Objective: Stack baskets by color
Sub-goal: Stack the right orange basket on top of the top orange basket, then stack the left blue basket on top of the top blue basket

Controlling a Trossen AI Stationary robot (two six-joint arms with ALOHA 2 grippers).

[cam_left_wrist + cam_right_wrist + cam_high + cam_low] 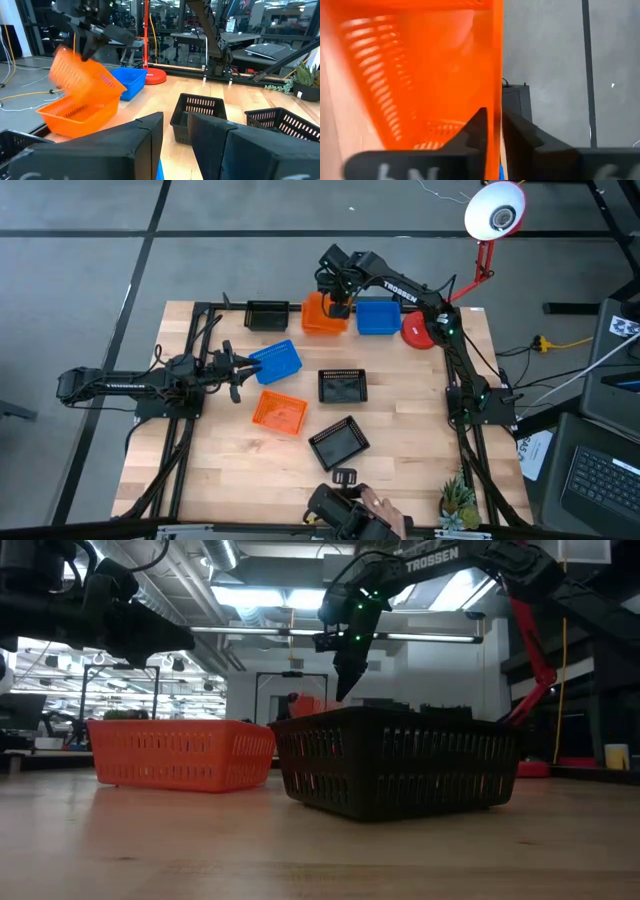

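Wooden bench (230,480), far edge: right end effector (338,304) pinches the wall of a tilted orange basket (322,313) over another orange one. Risk: releasing tilted, it lands crooked or slides off. Left end effector (243,376) is empty, parted, beside the blue basket (277,361).

High view: straight down from above, far enough to take in the whole table (400,480).
Low view: table-top height, looking level across, very close to a black basket (395,765).
Left wrist view: past its own fingers (125,145), across the table toward the tilted orange basket (82,80).
Right wrist view: pressed close against that same orange basket.
Shared: the orange basket, seen from above and from both wrists.
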